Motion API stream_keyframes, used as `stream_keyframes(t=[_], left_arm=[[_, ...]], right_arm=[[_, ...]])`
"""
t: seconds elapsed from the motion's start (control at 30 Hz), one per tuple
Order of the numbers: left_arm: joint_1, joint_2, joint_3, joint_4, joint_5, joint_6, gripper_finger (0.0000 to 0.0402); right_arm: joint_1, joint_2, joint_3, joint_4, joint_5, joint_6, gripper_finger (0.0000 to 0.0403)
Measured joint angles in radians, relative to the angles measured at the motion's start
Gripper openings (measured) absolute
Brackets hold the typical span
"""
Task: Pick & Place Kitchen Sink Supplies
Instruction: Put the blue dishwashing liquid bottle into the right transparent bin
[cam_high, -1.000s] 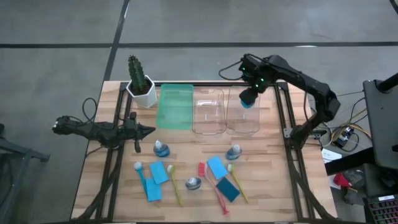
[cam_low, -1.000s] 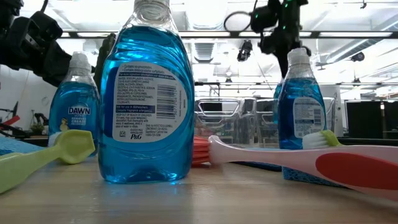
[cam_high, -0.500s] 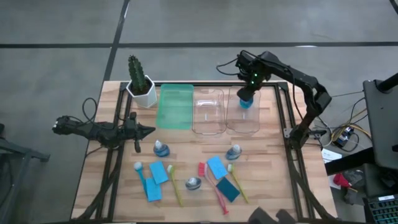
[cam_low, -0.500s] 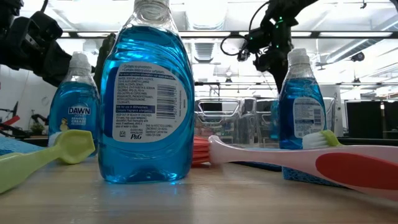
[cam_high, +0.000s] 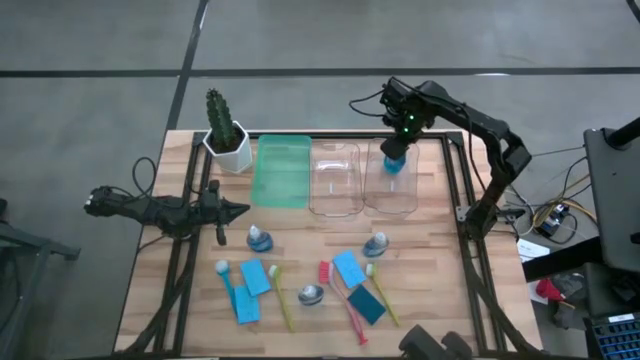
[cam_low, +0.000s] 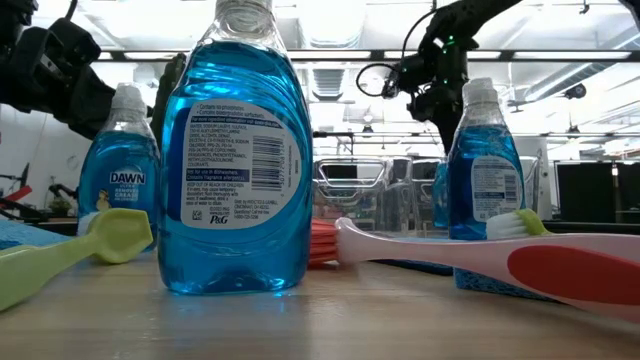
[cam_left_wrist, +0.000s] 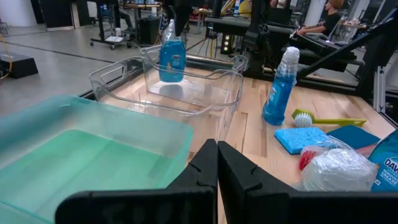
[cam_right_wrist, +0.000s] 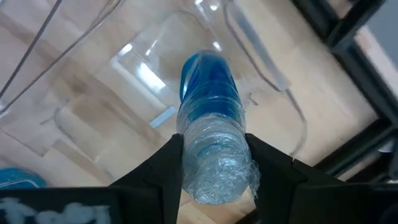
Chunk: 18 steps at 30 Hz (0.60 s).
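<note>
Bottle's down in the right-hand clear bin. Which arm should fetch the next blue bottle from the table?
Probably the left. Its shut left gripper sits beside a small blue-liquid bottle with a pale cap on the wooden table. The right gripper is over the far clear plastic bin, at the placed bottle.

— What are the arms looking like from above?

— Both are showing as dark, almost black, jointed links. The right arm (cam_high: 470, 115) is carrying a small green light glowing just behind its wrist, and a thin black cable is looping out beside that light.

— And the left arm (cam_high: 160, 208)?

— It is showing the same dark finish, with a cable curling off near its base end.

— Fingers?

— The left gripper (cam_left_wrist: 217, 163) is showing matte black angular fingers with stepped, moulded edges. The right gripper (cam_right_wrist: 213, 163) is showing two broad, flat black fingers (cam_right_wrist: 163, 171), smooth-faced with no markings I can read.
</note>
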Motion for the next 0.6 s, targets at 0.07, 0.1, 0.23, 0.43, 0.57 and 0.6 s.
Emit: stream_keyframes(t=[0.07,0.1,0.23,0.43,0.57,0.6], left_arm=[[0.0,0.0,0.0,0.0,0.0,0.0,0.0005],[0.0,0.0,0.0,0.0,0.0,0.0,0.0005],[0.0,0.0,0.0,0.0,0.0,0.0,0.0005],[0.0,0.0,0.0,0.0,0.0,0.0,0.0005],[0.0,0.0,0.0,0.0,0.0,0.0,0.0005],[0.0,0.0,0.0,0.0,0.0,0.0,0.0005]], right_arm=[[0.0,0.014,0.0,0.0,-0.006,-0.006,0.0149],[0.0,0.022,0.0,-0.001,-0.006,-0.009,0.0151],[0.001,0.04,0.002,-0.002,-0.006,-0.012,0.0156],[0.001,0.036,0.004,-0.002,-0.006,-0.012,0.017],[0.001,0.014,0.005,-0.002,-0.006,-0.012,0.0188],[0.001,0.006,0.005,-0.003,-0.005,-0.012,0.0193]])
